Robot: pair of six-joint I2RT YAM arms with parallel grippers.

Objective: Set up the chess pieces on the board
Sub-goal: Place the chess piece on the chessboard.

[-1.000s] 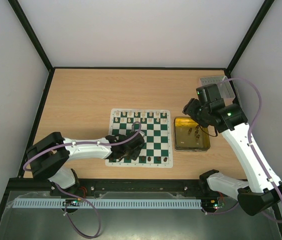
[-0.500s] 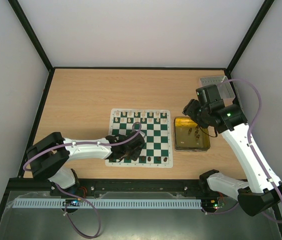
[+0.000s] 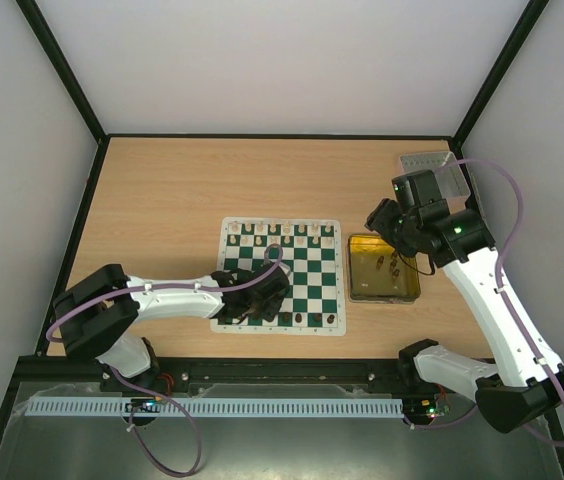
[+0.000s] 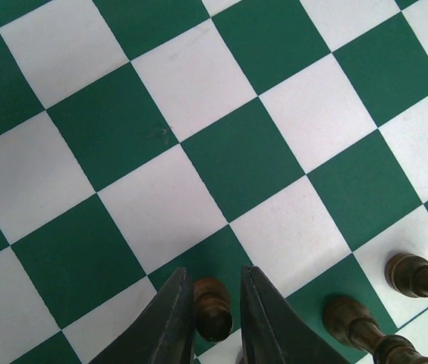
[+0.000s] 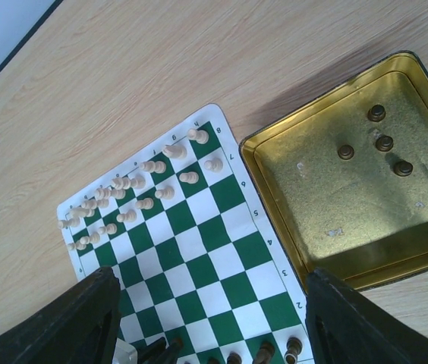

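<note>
The green-and-white board [image 3: 307, 282] lies mid-table and fills the left wrist view [image 4: 221, 159]. Cream chess pieces [image 3: 272, 233] stand in its far rows and show in the right wrist view [image 5: 153, 188]. Dark pieces [image 3: 314, 318] stand along its near edge. My left gripper [image 3: 258, 308] is low over the board's near-left part. Its fingers stand narrowly either side of a dark brown pawn [image 4: 212, 307] upright on a green square, with a small gap at the right finger. Two more dark pieces [image 4: 410, 274] stand to the right. My right gripper [image 5: 214, 337] is wide open and empty, high up just right of the board.
A yellow tray [image 3: 351, 270] lies right of the board, with several dark pawns [image 5: 385, 142] inside its rim [image 5: 275, 199]. A grey tray [image 3: 432, 168] sits at the far right corner. Black frame posts border the table.
</note>
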